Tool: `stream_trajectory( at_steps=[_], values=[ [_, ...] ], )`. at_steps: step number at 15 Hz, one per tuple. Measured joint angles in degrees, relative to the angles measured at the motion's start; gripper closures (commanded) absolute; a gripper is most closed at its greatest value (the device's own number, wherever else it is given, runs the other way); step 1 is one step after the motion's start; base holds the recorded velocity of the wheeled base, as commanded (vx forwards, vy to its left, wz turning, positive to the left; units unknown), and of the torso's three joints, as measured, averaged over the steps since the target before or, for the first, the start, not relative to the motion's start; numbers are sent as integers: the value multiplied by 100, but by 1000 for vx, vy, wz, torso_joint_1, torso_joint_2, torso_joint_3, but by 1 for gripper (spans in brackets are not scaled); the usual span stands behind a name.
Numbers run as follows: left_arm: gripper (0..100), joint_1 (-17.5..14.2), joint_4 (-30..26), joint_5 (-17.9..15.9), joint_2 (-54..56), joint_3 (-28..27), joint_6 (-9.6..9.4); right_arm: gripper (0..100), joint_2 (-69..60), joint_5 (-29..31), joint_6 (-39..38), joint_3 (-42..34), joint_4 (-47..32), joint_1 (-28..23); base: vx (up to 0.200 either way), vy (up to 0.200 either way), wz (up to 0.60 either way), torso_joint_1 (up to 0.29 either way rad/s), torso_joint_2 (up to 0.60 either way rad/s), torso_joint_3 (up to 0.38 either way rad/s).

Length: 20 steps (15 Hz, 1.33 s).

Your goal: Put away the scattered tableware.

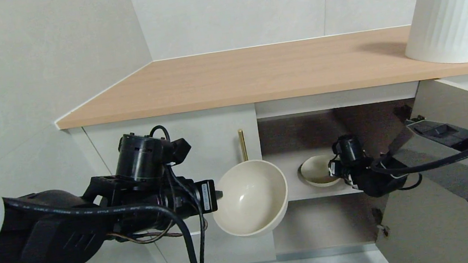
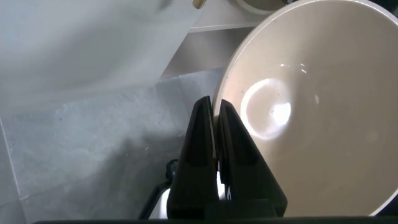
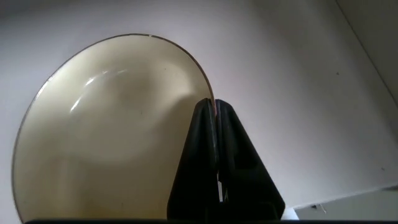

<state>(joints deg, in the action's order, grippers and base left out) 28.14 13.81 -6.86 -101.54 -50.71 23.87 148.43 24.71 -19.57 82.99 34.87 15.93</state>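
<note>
Left fingers [image 2: 200,134] are pressed together on the rim of the large cream bowl [image 2: 311,112], one inside the wall and one outside; the left gripper [image 1: 220,193] thus pinches the bowl at the edge nearest the arm. The large cream bowl [image 1: 251,198] is held in the air, tipped on its side so that its glossy hollow faces up and toward the head camera, in front of the closed cabinet door [image 1: 199,136] and just below the brass handle [image 1: 243,144], with its far edge reaching the mouth of the open compartment. Right fingers [image 3: 202,134] are likewise closed on the rim of the small cream bowl [image 3: 106,137]. The right gripper [image 1: 333,168] sits inside the open compartment, gripping the small cream bowl [image 1: 317,170] over the white shelf [image 1: 313,192]; whether the bowl's base touches the shelf cannot be told. The two bowls are apart, the small one deeper in the cabinet. The open cabinet door [image 1: 428,223] stands to the robot's right of the compartment. Above, the wooden surface [image 1: 254,75] carries a white ribbed container [image 1: 451,11] at its right end, near the tiled wall [image 1: 227,7].
</note>
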Motion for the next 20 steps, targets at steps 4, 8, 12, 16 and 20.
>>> stream_trajectory(
  at_steps=[4,8,12,16,20],
  values=[
    [100,0,6,0,-41,0,0,0,99,2,2,132,-16,-15,0,0,0,0,0,0],
    [100,0,12,0,-69,0,2,0,107,6,-51,162,28,-26,0,0,0,0,0,0],
    [100,74,24,165,-188,-28,0,0,-447,-126,-213,-463,-11,0,0,0,0,0,0,0],
    [100,352,28,446,-563,-207,-4,0,-1776,-870,-235,-1588,-464,319,0,0,0,0,0,0],
    [100,695,24,861,-1031,-254,-17,0,-3446,-1574,-240,-2078,-2018,842,0,0,0,0,0,0]
  ],
)
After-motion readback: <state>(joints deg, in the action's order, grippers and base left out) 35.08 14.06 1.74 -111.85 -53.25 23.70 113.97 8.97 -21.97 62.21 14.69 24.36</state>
